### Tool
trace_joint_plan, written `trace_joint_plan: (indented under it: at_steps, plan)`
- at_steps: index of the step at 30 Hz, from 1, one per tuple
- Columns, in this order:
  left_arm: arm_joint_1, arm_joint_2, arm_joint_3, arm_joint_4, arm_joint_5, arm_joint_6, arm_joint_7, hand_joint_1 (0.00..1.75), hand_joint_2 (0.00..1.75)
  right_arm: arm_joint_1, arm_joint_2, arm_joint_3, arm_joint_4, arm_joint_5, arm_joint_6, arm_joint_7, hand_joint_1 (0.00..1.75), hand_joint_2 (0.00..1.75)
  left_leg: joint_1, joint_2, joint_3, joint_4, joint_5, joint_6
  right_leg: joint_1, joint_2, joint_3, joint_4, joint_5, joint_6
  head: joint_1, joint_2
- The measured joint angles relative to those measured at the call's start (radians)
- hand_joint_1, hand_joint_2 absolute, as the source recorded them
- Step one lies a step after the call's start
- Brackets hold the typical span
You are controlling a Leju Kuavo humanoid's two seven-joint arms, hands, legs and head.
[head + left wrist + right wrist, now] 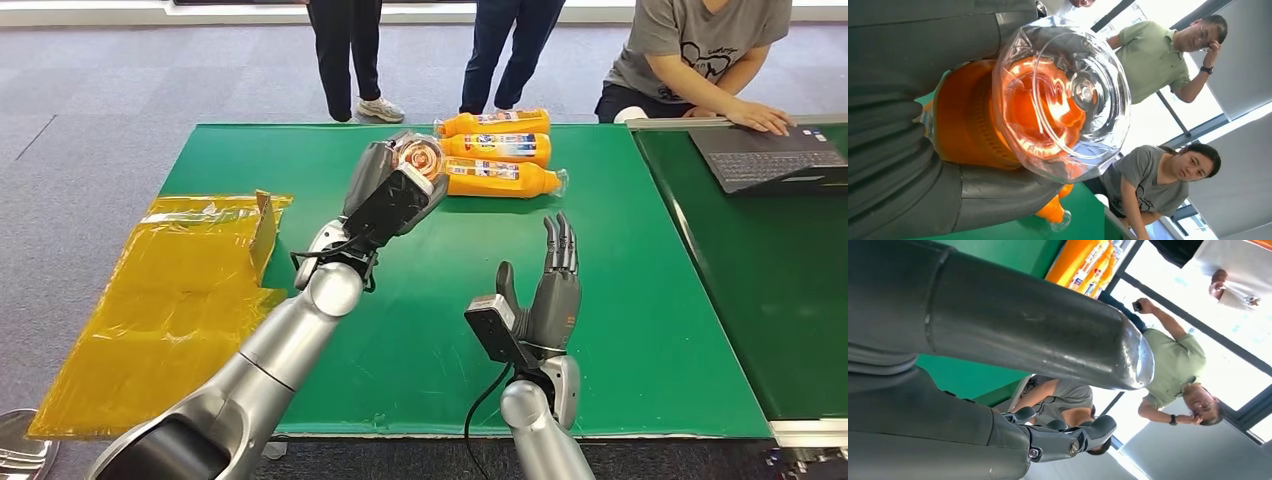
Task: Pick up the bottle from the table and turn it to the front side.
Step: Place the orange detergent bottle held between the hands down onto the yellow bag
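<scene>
Bottle [422,157] in left hand [392,195].

Glossy clear plastic cap on the orange bottle [1048,100], catching the light. Left hand [395,190] is matt grey, ribbed. Arms [290,340] shine brushed silver metal. Green table [640,330] looks smooth, matt. On the left, a crinkly yellow plastic sheet [170,300], glossy.

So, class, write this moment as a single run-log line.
left hand: holds bottle raised over table | right hand: open, empty | three bottles lie at far edge
</scene>
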Motion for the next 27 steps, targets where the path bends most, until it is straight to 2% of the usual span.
trace_joint_plan:
  at_steps: [9, 12, 16, 20, 24, 27]
  plan:
    - [-0.009, 0.006, 0.0, 0.028, -0.013, 0.011, 0.002, 1.75, 1.75, 0.003, 0.0, -0.002, -0.008, 0.002, 0.0, -0.011, 0.0, 0.0, 0.0, 0.0, 0.0, 0.0, 0.0, 0.0, 0.0, 0.0, 0.0, 0.0, 0.0, 0.0, 0.0, 0.0]
    - [-0.015, 0.021, 0.004, 0.036, -0.038, 0.029, 0.004, 1.75, 1.75, 0.026, -0.001, -0.014, -0.085, 0.018, 0.0, -0.032, 0.0, 0.0, 0.0, 0.0, 0.0, 0.0, 0.0, 0.0, 0.0, 0.001, -0.001, 0.0, 0.0, 0.0, 0.0, 0.0]
    - [-0.018, 0.047, 0.035, 0.042, -0.081, 0.032, -0.009, 1.75, 1.75, 0.09, -0.009, -0.055, -0.234, 0.033, -0.001, -0.035, 0.0, 1.75, 0.0, 0.0, 0.0, 0.0, 0.0, 0.0, 0.0, 0.001, -0.001, 0.0, 0.0, 0.0, 0.0, 0.0]
    - [-0.017, 0.063, 0.056, 0.042, -0.158, 0.055, -0.009, 1.75, 1.75, 0.136, -0.015, -0.107, -0.325, 0.021, -0.001, -0.046, 0.0, 1.75, 0.0, 0.001, 0.0, 0.0, 0.0, 0.0, 0.0, 0.002, -0.001, 0.0, 0.0, 0.0, 0.0, 0.0]
    - [-0.01, 0.078, 0.057, 0.031, -0.298, 0.155, 0.025, 1.75, 1.75, 0.169, -0.017, -0.131, -0.371, 0.021, -0.001, -0.054, 0.0, 1.75, 0.0, 0.001, 0.0, 0.0, 0.0, 0.0, 0.0, 0.002, -0.001, 0.0, 0.0, 0.0, 0.0, 0.0]
    - [-0.004, 0.088, 0.057, 0.02, -0.338, 0.187, 0.037, 1.75, 1.75, 0.18, -0.017, -0.141, -0.391, 0.02, -0.001, -0.054, 0.0, 1.75, 0.0, 0.001, 0.0, 0.0, 0.0, 0.0, 0.0, 0.002, -0.001, 0.0, 0.0, 0.0, 0.0, 0.0]
